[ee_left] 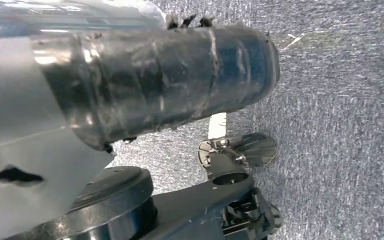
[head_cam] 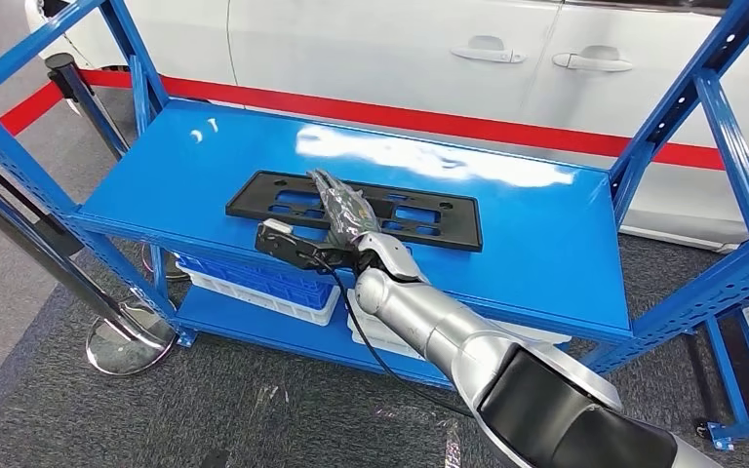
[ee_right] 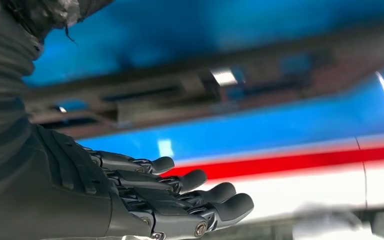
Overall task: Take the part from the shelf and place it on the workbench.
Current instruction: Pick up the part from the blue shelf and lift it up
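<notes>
Currently, head view: black part, a flat rectangular frame with cutouts, lies flat on the top deck of the blue shelf, centre of frame. Right hand comes up from lower right on the silver arm and sits over the middle of the part, its fingers stretched out across it and pointing toward the white car at the top. Cannot tell from this angle whether the fingers touch the part; nothing is lifted. A small black and white module on the wrist overhangs the shelf's front edge. Lower shelf deck carries a blue and white bin, left of centre. Chrome stanchion base stands on the grey carpet at lower left; red tape runs along behind the shelf.

Left wrist view: left hand shows as a dark taped cover across the upper half; fingers hidden, so cannot tell their state. Grey carpet beyond it.

Right wrist view: right hand at lower left, fingers extended side by side, slightly spread, holding nothing. The part runs blurred across mid frame above the fingers, over blue shelf surface.
</notes>
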Robot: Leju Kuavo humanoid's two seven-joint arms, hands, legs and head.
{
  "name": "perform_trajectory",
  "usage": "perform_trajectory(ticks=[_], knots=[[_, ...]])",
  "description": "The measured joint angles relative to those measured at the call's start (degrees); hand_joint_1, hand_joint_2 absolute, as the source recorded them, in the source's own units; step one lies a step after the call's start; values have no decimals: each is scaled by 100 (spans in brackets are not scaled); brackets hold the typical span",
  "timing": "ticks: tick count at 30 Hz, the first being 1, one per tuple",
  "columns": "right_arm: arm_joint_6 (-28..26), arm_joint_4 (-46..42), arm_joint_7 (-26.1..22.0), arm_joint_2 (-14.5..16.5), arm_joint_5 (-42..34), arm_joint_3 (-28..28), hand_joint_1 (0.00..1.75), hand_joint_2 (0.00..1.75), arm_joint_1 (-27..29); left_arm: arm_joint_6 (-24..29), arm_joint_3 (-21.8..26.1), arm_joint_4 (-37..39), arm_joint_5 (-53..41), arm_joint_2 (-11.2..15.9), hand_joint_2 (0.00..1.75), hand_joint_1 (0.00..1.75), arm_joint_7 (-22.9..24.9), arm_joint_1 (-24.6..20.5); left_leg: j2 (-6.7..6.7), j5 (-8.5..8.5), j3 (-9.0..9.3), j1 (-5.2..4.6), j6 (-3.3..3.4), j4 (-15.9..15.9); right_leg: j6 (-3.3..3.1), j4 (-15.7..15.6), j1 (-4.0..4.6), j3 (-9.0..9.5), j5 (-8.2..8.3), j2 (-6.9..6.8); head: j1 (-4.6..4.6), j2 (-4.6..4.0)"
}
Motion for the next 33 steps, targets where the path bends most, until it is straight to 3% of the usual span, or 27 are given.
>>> perform_trajectory(ticks=[3, 5, 8, 9, 10, 13, 14, 15, 17, 19, 21, 24, 26, 28, 29, 30, 31, 33], knots=[[206, 141, 56, 5, 150, 143, 0, 175, -26, -10, -1, 0, 3, -5, 0, 0, -2, 5, -8, -59, -13, 28, -93, 80, 49, -1007, -56, 468, 495, -13, 2, -1], [268, 233, 171, 19, 310, 239, 0, 175, -57, -5, -1, 0, 7, -7, 0, 0, -9, 1, -11, -84, -32, 14, -177, 121, 4, -1369, -45, 647, 571, 3, -2, 0], [275, 367, 438, 28, 568, 368, 0, 175, -75, 9, -2, 0, 32, -9, 0, 0, -30, 5, -7, -89, -36, 26, -268, 115, -128, -1390, -31, 652, 587, 25, -6, -1], [256, 401, 558, 28, 648, 397, 0, 175, -92, 15, -2, 0, 44, -9, 0, 0, -41, 5, -2, -161, -76, 33, -288, 207, -169, -1401, -37, 656, 598, 26, -13, -1], [227, 433, 694, 28, 717, 420, 0, 175, -120, 21, -2, 0, 55, -11, 0, 0, -54, 3, 2, -289, -166, 36, -302, 408, -207, -1413, -43, 662, 608, 25, -20, 0], [119, 546, 1047, 15, 838, 492, 0, 175, -219, 33, -2, 0, 64, -22, 0, 0, -85, 14, 7, -770, -660, 31, -309, 1470, -267, -1416, -4, 665, 607, 25, -27, -1], [96, 578, 1115, 3, 851, 508, 0, 175, -235, 36, -2, 0, 64, -27, 0, 0, -89, 25, 7, -806, -766, 27, -298, 1685, -275, -1416, 17, 668, 604, 29, -26, -1], [83, 601, 1162, -8, 859, 514, 0, 175, -243, 39, -2, 0, 65, -33, 0, 0, -89, 35, 7, -735, -776, 20, -275, 1691, -281, -1415, 36, 672, 601, 36, -26, -1], [67, 633, 1219, -22, 871, 514, 0, 175, -268, 45, -2, 0, 66, -41, 0, 0, -91, 44, 5, -368, -509, -10, -194, 1124, -288, -1414, 64, 688, 595, 59, -26, -1], [20, 663, 1312, -27, 909, 516, 0, 175, -323, 49, -2, 0, 68, -44, 0, 0, -97, 35, 4, -128, -167, -63, -109, 441, -276, -1409, 93, 685, 588, 76, -22, -1], [-66, 697, 1478, -39, 989, 521, 0, 175, -375, 48, -2, 0, 74, -57, 0, 0, -105, 30, 0, -118, -43, -106, -76, 180, -234, -1419, 96, 666, 598, 77, -20, 0], [-209, 742, 1748, -82, 1131, 523, 0, 175, -415, 42, -2, 0, 70, -84, 0, 0, -109, 49, 7, -69, 3, -76, -30, 70, -148, -1373, 83, 638, 549, 67, -17, -1], [-313, 763, 1898, -135, 1215, 523, 0, 175, -464, 33, -2, 0, 54, -108, 0, 0, -109, 50, 16, -33, 35, -49, 12, 10, -90, -931, 71, 436, 284, 52, -3, 0], [-349, 781, 1981, -186, 1278, 523, 0, 175, -498, 21, -2, 0, 44, -133, 0, 0, -106, 48, 17, -30, 34, -51, 33, 5, -49, -197, 53, 83, -30, 45, 4, 0], [-325, 794, 2002, -209, 1298, 523, 0, 175, -497, 17, -2, 0, 42, -144, 0, 0, -104, 52, 18, -33, 34, -49, 34, 7, -33, 49, 40, -45, -81, 43, 4, 0], [-285, 807, 2012, -226, 1315, 523, 0, 175, -493, 14, -2, 0, 41, -156, 0, 0, -102, 56, 17, -37, 35, -44, 32, 12, -19, 97, 25, -83, -28, 40, 5, 0], [-228, 820, 2020, -240, 1328, 523, 0, 175, -492, 13, -2, 0, 40, -169, 0, 0, -100, 58, 15, -43, 36, -37, 25, 21, -9, -78, 9, -11, 121, 35, 5, 0], [-82, 840, 2024, -255, 1361, 524, 0, 175, -504, 14, -2, 0, 40, -190, 0, 0, -98, 54, 8, -71, 29, -32, -17, 62, 1, -816, -17, 337, 478, 18, 5, -1]])
